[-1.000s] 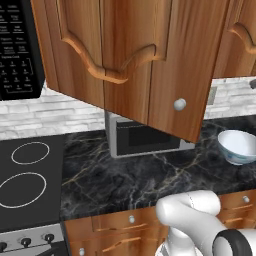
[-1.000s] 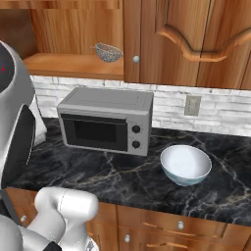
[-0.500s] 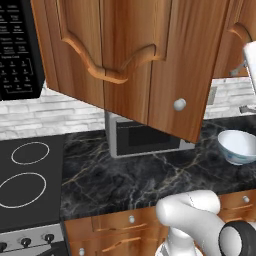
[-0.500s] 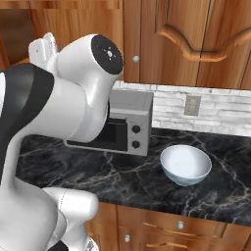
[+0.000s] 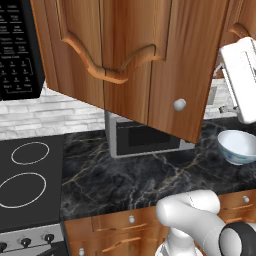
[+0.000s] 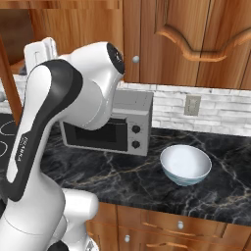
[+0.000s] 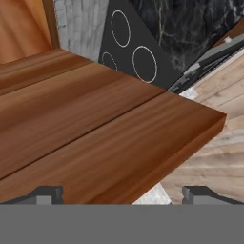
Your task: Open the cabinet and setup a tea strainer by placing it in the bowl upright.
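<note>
At the top of the left base view we see the reddish-brown wooden wall cabinet point(image 5: 150, 60), streaked with darker grain and set with a round silver knob point(image 5: 179, 104). Lower right in the right base view sits the round white bowl point(image 6: 186, 164), faintly blue, on the black stone counter point(image 6: 122, 176) veined in pale gold and white. Behind it we see a silver-grey box microwave point(image 6: 125, 132) with a dark door and a pale grey brick backsplash point(image 6: 225, 108).

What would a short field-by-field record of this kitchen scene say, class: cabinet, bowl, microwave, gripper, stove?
cabinet: door swung open, round silver knob on it
cabinet door: plain wood inner side just in front of the hand camera
bowl: white bowl upright on the dark marble counter, right of the microwave, nothing in it
microwave: silver microwave on the counter, door shut
gripper: gripper fingertips apart, holding nothing
stove: black cooktop left of the counter
</note>
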### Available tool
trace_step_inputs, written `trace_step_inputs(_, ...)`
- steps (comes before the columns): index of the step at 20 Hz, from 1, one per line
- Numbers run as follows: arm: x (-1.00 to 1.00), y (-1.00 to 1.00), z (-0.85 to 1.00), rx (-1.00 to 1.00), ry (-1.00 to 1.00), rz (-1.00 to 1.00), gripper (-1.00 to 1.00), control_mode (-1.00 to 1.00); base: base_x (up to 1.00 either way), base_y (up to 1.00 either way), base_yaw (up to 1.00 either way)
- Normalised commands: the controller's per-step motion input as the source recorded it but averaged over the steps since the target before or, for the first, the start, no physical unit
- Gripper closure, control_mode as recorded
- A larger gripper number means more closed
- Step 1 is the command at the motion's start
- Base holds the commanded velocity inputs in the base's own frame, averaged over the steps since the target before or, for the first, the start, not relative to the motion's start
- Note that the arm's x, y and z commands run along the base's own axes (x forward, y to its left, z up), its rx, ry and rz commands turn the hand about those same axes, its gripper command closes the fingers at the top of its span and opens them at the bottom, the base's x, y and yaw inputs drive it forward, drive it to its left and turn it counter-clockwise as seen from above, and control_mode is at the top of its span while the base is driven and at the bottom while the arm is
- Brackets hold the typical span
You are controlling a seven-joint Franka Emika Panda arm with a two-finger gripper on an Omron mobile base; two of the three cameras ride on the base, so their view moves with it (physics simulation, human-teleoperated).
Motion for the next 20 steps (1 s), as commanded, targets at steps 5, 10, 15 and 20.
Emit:
trace_step_inputs(5,0.15,0.38,-0.05,0.0,0.0,0.15,-1.0,-1.0,0.0,0.0,0.0)
trace_step_inputs(10,0.01,0.46,-0.08,0.0,0.0,0.17,-1.0,-1.0,0.0,0.0,0.0)
trace_step_inputs(15,0.0,0.59,-0.11,0.0,0.0,0.2,-1.0,-1.0,0.0,0.0,0.0)
trace_step_inputs(20,0.0,0.68,-0.16,0.0,0.05,0.14,-1.0,-1.0,0.0,0.0,0.0)
